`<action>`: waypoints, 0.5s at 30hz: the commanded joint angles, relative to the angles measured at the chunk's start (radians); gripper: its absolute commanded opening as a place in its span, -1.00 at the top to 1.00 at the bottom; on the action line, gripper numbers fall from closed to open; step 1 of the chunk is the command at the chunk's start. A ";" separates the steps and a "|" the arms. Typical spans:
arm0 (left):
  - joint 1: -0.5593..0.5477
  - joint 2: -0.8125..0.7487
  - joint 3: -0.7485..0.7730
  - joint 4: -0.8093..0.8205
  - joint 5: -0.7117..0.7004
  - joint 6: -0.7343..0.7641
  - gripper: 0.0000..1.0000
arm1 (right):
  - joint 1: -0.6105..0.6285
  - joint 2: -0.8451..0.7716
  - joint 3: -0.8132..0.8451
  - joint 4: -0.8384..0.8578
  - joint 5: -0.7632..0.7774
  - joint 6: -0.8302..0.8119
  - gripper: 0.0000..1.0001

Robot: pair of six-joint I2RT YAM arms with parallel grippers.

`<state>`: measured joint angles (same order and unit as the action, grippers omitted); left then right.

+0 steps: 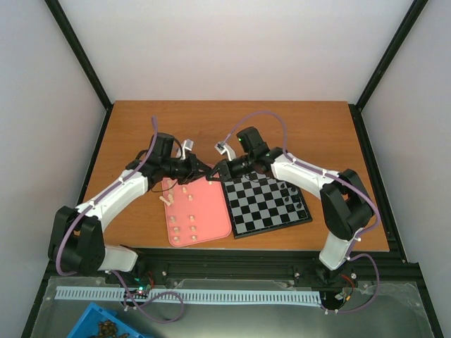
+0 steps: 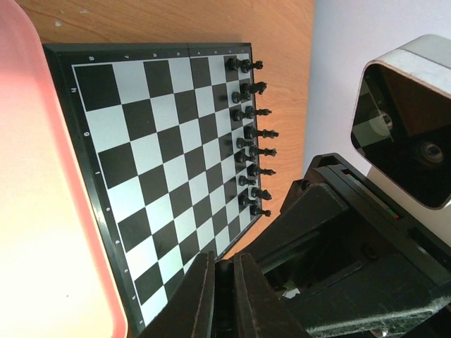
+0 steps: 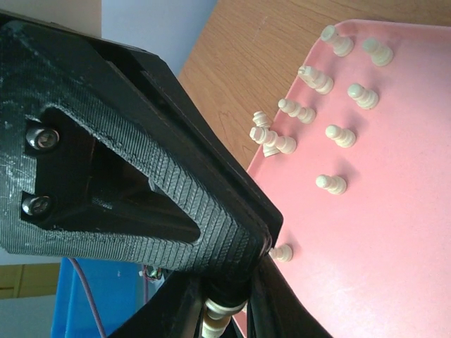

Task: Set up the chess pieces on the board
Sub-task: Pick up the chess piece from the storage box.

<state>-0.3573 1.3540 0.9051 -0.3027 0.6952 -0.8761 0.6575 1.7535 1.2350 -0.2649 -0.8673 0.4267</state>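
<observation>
Both grippers meet above the far edge of the pink tray [image 1: 208, 218]. My right gripper [image 3: 225, 318] is shut on a cream chess piece [image 3: 224, 311]. My left gripper [image 1: 201, 169] reaches in from the left; its black finger [image 3: 141, 176] ends on the top of that piece. In the left wrist view its fingertips [image 2: 224, 282] stand nearly together on something dark in shadow. The board [image 1: 261, 208] lies right of the tray, with a row of black pieces [image 1: 292, 197] along its right edge. Several cream pieces [image 1: 189, 220] stand on the tray.
One cream piece lies across the tray's left edge. A blue bin [image 1: 106, 325] sits below the table at the near left. The right wrist's camera housing [image 2: 409, 120] is close to my left gripper.
</observation>
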 commanded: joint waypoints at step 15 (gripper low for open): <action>0.049 -0.106 0.145 -0.253 -0.398 0.142 0.98 | 0.021 0.007 -0.055 -0.150 0.010 -0.128 0.87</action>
<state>-0.3576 1.2778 0.9760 -0.5243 0.5587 -0.7845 0.6914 1.7535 1.2335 -0.2226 -0.8631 0.3462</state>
